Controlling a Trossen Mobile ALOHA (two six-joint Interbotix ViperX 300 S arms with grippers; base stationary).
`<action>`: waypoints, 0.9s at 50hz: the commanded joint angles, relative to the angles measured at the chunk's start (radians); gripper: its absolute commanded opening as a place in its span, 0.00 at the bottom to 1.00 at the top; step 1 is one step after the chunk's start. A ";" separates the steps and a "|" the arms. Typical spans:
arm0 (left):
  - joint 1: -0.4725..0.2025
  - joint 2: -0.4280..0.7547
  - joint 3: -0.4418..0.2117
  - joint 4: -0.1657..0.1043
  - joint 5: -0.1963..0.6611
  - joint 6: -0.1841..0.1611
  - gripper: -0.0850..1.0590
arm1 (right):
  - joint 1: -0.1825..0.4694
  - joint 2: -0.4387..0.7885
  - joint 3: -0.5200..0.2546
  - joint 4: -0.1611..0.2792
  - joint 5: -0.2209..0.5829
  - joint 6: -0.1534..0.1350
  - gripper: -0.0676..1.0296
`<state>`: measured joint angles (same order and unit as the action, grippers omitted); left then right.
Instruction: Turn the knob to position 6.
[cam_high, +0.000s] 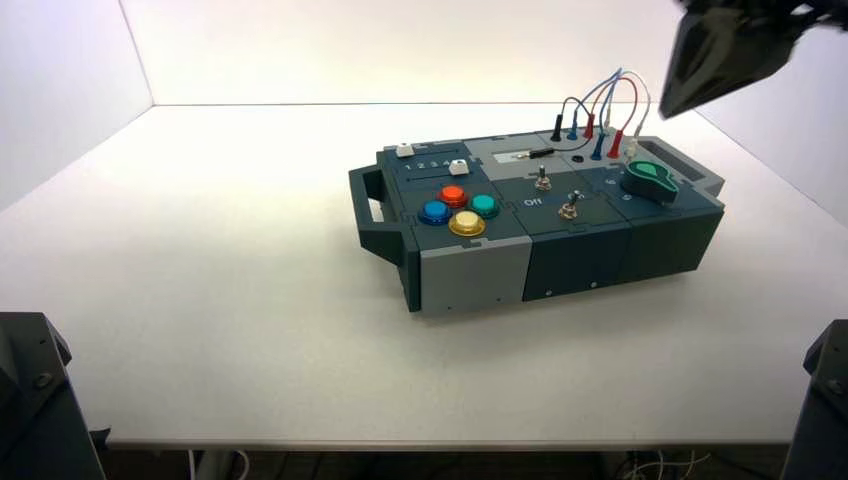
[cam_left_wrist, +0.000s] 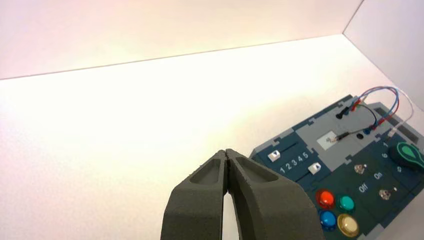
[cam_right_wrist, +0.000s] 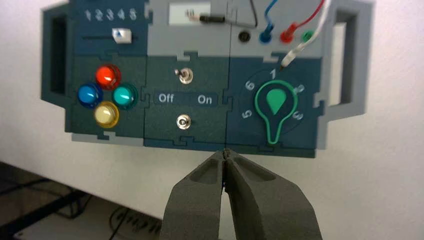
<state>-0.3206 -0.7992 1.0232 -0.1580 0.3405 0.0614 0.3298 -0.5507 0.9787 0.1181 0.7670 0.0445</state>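
Note:
The green teardrop knob sits at the right end of the box. In the right wrist view the knob points its tip toward the box's front edge, away from numeral 1. Numeral 6 is printed beside 1, with 5 below it. My right gripper hangs behind the box's right end; its jaws are shut and empty. My left gripper is shut and empty, far left of the box and out of the high view. The knob and 6 also show there.
Red, blue, teal and yellow push buttons sit at the box's left. Two metal toggles stand mid-box by the Off/On lettering. Coloured wires rise behind the knob. Sliders lie at the back left.

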 joint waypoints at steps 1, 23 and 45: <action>-0.005 -0.006 -0.031 -0.002 0.005 -0.002 0.05 | -0.002 0.061 -0.038 0.014 0.008 0.005 0.04; -0.005 -0.041 -0.028 -0.002 0.014 -0.002 0.05 | -0.081 0.091 -0.035 -0.018 0.066 0.028 0.04; -0.005 -0.060 -0.025 -0.002 0.015 -0.002 0.05 | -0.155 0.123 -0.055 -0.051 0.067 0.020 0.04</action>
<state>-0.3206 -0.8606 1.0232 -0.1580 0.3620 0.0614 0.1810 -0.4433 0.9572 0.0690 0.8422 0.0629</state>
